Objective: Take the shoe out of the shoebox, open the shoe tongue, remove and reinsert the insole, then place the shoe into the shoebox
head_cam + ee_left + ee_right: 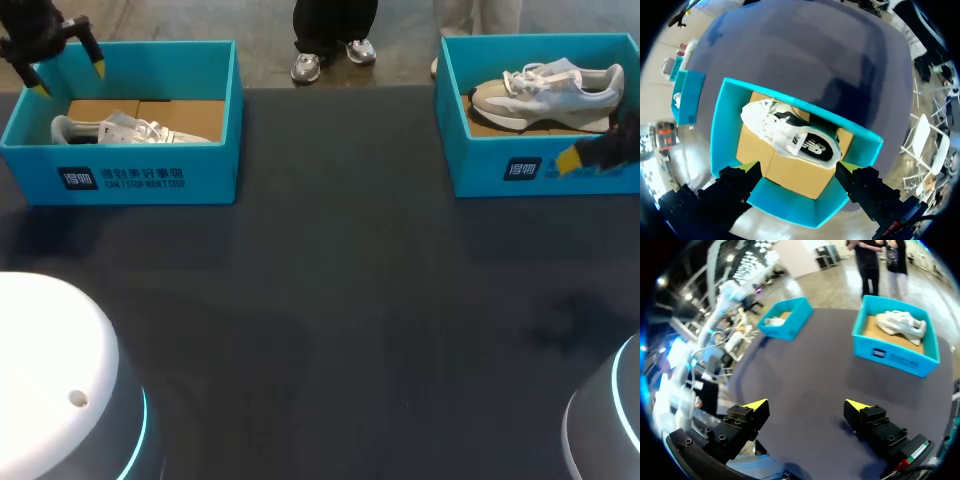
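Observation:
A white shoe (130,130) (790,135) stands upright on the cardboard floor of the left blue shoebox (150,180) (720,130). My left gripper (68,78) (799,167) hangs open above that box's far left corner, holding nothing. In the right blue shoebox (480,165) (895,357) rests a white and grey shoe (550,90) (900,325). My right gripper (590,152) (807,405) is open and empty, raised high over the table in front of the right box. Only one of its yellow tips shows in the head view.
The dark table (330,300) stretches between the two boxes. White rounded robot bases stand at the near left (50,370) and near right (610,420). The left box (785,320) shows far ahead of my right gripper.

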Available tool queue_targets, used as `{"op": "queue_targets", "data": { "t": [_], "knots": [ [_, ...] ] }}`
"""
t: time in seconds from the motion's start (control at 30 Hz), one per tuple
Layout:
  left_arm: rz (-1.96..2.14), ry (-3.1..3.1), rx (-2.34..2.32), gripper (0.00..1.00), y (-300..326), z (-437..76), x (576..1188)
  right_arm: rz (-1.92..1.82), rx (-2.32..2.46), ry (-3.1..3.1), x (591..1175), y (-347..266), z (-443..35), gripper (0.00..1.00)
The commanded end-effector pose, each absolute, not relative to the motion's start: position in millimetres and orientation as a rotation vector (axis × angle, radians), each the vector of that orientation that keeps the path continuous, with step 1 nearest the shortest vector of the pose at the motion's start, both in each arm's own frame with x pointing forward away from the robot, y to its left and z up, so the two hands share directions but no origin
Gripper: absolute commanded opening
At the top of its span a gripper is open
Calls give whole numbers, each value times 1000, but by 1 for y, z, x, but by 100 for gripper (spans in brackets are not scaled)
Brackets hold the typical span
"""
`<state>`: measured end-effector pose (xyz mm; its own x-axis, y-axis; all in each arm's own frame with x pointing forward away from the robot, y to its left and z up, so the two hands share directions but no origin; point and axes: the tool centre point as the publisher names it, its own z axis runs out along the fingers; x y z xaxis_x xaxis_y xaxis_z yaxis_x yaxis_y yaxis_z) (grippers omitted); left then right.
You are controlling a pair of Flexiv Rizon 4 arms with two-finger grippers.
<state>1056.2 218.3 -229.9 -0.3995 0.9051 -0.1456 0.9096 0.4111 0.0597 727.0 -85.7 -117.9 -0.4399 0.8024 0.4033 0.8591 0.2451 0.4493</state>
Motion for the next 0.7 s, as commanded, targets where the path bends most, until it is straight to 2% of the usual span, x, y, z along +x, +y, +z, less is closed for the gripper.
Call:
{"op": "queue_targets", "data": {
  "t": [0.03, 0.27, 0.7],
  "knots": [
    [3, 2582, 1615, 100, 202, -227, 1056, -846, -1658, -2415, 758, -101, -98, 100],
    [3, 2571, 1622, 100, 199, -226, 1054, -827, -1629, -2512, 794, -135, -78, 100],
    [3, 2571, 1622, 100, 199, -226, 1054, -827, -1629, -2512, 794, -135, -78, 100]
  ]
}}
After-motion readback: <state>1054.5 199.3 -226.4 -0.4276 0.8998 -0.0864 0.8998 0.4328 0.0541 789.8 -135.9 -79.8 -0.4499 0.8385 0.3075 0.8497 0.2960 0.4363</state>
